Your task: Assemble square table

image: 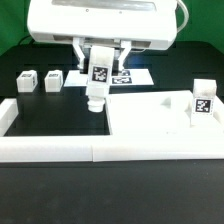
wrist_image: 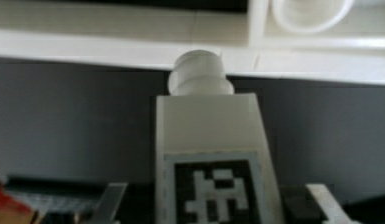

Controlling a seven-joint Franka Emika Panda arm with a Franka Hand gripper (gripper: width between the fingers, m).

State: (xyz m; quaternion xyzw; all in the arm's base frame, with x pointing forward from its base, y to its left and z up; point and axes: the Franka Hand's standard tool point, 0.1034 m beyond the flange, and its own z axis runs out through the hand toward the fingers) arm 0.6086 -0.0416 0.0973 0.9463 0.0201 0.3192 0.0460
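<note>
Centre frame: leg post point(image: 97, 90) is being gripped upright by the gripper point(image: 99, 64) | its peg end is being held beside the tabletop point(image: 150, 118) left edge | black table point(image: 50, 115) is being left bare lower left

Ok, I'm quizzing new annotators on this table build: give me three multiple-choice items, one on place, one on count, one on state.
1. On the large white square plastic tabletop, the upright small white tagged leg post stands toward the exterior view's: A) left; B) middle; C) right.
2. Leg posts in view: A) two; B) three; C) four.
3. The gripper is: A) open, empty; B) shut on a leg post; C) out of view.
C: it stands near the tabletop's right edge. C: one upright, one held, two loose leg posts on the black table. B: its fingers flank that post.
</note>
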